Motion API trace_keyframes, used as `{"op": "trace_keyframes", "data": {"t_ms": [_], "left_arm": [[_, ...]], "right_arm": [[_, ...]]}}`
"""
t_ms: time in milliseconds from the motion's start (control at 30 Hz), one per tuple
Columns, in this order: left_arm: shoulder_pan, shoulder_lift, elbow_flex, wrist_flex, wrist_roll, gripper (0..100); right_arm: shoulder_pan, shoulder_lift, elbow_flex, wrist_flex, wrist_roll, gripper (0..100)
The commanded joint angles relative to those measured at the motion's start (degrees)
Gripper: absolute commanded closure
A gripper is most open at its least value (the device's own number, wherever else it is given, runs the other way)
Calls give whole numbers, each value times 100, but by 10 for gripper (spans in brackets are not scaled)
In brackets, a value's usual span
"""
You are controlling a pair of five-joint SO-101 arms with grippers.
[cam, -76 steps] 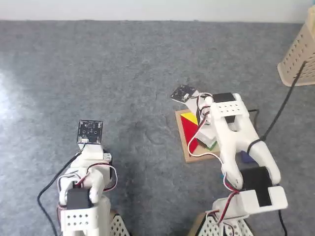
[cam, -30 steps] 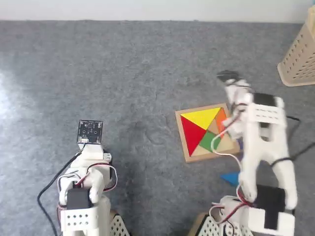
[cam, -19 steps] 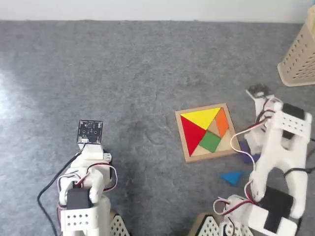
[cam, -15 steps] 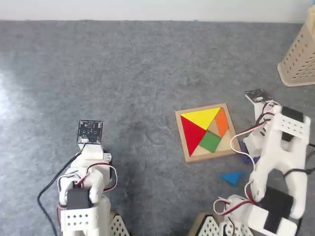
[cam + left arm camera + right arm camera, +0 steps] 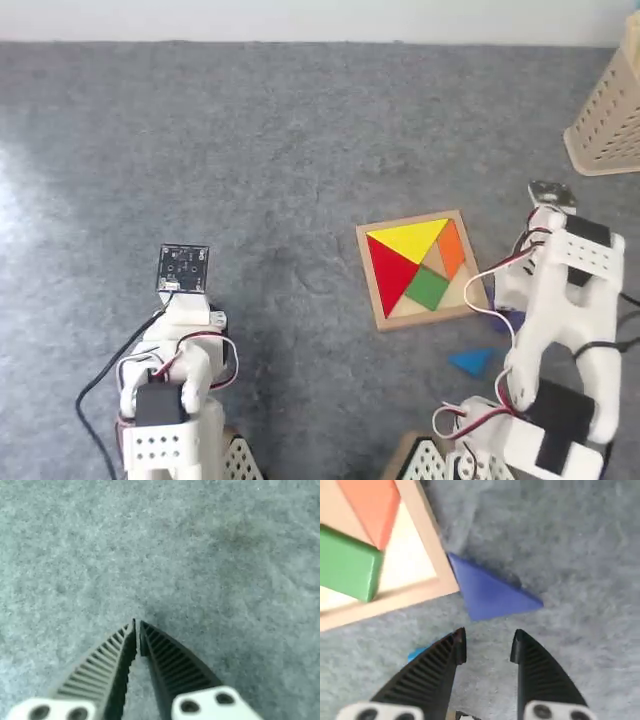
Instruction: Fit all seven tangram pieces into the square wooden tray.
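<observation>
The square wooden tray [image 5: 379,302] lies right of centre and holds a yellow triangle [image 5: 410,240], a red triangle [image 5: 388,272], an orange piece [image 5: 452,247] and a green square [image 5: 427,288]. A small light-blue triangle [image 5: 472,360] rests on the carpet in front of the tray. A dark blue-purple triangle [image 5: 490,594] lies against the tray's corner [image 5: 431,575]. My right gripper [image 5: 489,639] hovers open just short of that triangle, with nothing between its fingers. The right arm [image 5: 562,285] stands beside the tray's right edge. My left gripper [image 5: 136,626] is shut over bare carpet at the near left.
A perforated beige basket [image 5: 608,110] stands at the far right. Grey carpet [image 5: 250,140] covers the whole surface. The left arm [image 5: 172,375] sits folded at the near left, well away from the tray.
The right arm has swung from above the tray to its right side, uncovering the tray and the loose pieces. The left arm has not moved.
</observation>
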Motion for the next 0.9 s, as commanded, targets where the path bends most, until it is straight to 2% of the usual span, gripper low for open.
{"op": "trace_keyframes", "data": {"t_ms": [0, 133, 300, 467, 867], "left_arm": [[0, -97, -66, 26, 35, 988], [0, -97, -66, 26, 35, 988], [0, -97, -66, 26, 35, 988], [0, -97, -66, 26, 35, 988], [0, -97, -66, 26, 35, 988]], "right_arm": [[-57, -321, 211, -321, 299, 854], [-57, -330, 615, -945, 870, 903], [40, -321, 659, -1147, 1020, 853], [40, -259, 712, -1367, 1732, 809], [-268, -259, 1011, -1376, 2444, 801]]}}
